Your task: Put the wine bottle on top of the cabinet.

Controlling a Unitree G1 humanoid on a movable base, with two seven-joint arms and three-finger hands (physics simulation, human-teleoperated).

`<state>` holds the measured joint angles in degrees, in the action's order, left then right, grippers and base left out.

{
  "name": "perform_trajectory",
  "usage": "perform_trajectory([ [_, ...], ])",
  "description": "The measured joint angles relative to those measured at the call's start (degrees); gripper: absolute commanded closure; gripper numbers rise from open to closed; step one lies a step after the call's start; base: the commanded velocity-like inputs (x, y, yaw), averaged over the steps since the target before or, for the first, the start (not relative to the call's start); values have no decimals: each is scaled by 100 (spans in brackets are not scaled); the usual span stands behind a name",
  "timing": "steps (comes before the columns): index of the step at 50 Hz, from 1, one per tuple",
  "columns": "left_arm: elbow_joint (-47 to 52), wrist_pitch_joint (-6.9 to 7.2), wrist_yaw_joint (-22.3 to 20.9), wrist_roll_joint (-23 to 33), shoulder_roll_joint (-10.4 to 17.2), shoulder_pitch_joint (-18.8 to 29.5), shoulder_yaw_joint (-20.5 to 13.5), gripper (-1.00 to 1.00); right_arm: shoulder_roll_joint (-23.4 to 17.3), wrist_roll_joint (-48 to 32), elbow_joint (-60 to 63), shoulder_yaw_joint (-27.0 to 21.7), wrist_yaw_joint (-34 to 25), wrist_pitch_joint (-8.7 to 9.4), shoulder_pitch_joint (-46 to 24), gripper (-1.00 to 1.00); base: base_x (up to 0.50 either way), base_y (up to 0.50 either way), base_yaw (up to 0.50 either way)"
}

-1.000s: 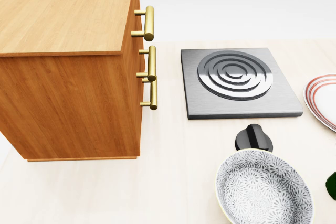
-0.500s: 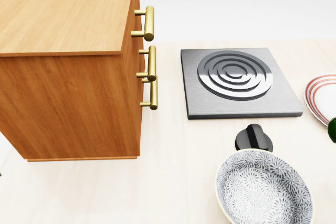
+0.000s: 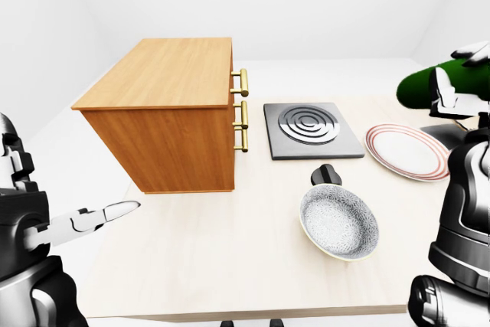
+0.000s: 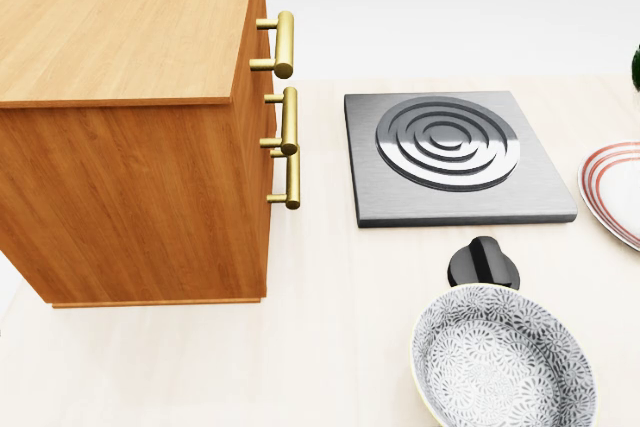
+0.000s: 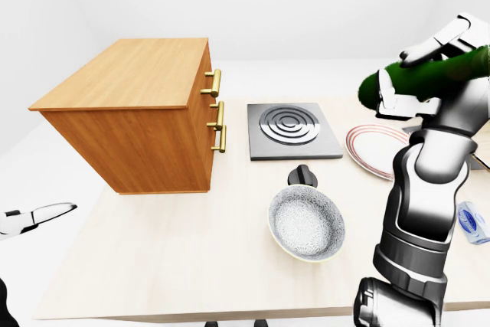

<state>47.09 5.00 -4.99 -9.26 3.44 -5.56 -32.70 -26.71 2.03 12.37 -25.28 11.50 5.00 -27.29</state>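
Observation:
The green wine bottle (image 5: 442, 71) lies nearly level in my right hand (image 5: 409, 74), whose fingers close round it, high above the striped plate at the right of the right-eye view. Only a dark sliver of the bottle (image 4: 636, 67) shows at the head view's right edge. The wooden cabinet (image 3: 164, 74) with brass handles stands on the table at the left, well to the left of the bottle; its top is bare. My left hand (image 3: 107, 214) is open and empty, low at the left, below the cabinet.
On the pale table (image 3: 230, 266) are a grey hob plate (image 3: 310, 129), a black knob (image 3: 325, 175), a patterned bowl (image 3: 338, 225) and a red-rimmed plate (image 3: 406, 151). A small blue-and-white object (image 5: 472, 225) lies at the far right.
The bottle's end has risen along the head view's right edge, from the bottom corner to near the top. The camera and the table's things have not moved.

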Motion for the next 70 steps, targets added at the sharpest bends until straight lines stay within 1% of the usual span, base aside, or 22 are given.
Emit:
perform_trajectory([
  [15, 21, 0, -6, -76, 13, -3, -77, -100, -223, -179, -576, 617, -456, 0, -1354, 100, 0, 0, 0],
  [23, 35, 0, -7, -91, 17, -3, -94, -100, -221, -338, -1025, 910, -734, 0, -2012, 100, 0, 0, 0],
  [37, 57, 0, -7, -118, 29, 7, -127, -100, -64, -307, -2153, 1301, -1074, 0, -3157, 100, 0, 0, 0],
  [50, 74, 0, 0, -127, 34, 11, -140, -100, 107, -332, -3626, 1611, -1374, 0, -4271, 100, 0, 0, 0],
  [62, 78, 0, 2, -140, 31, 8, -159, -100, 325, -516, -4999, 1878, -1775, 0, -5308, 100, 0, 0, 0],
  [70, 57, 0, 3, -141, 29, 4, -161, -100, 483, -679, -5756, 2015, -1997, 0, -5861, 100, 0, 0, 0],
])
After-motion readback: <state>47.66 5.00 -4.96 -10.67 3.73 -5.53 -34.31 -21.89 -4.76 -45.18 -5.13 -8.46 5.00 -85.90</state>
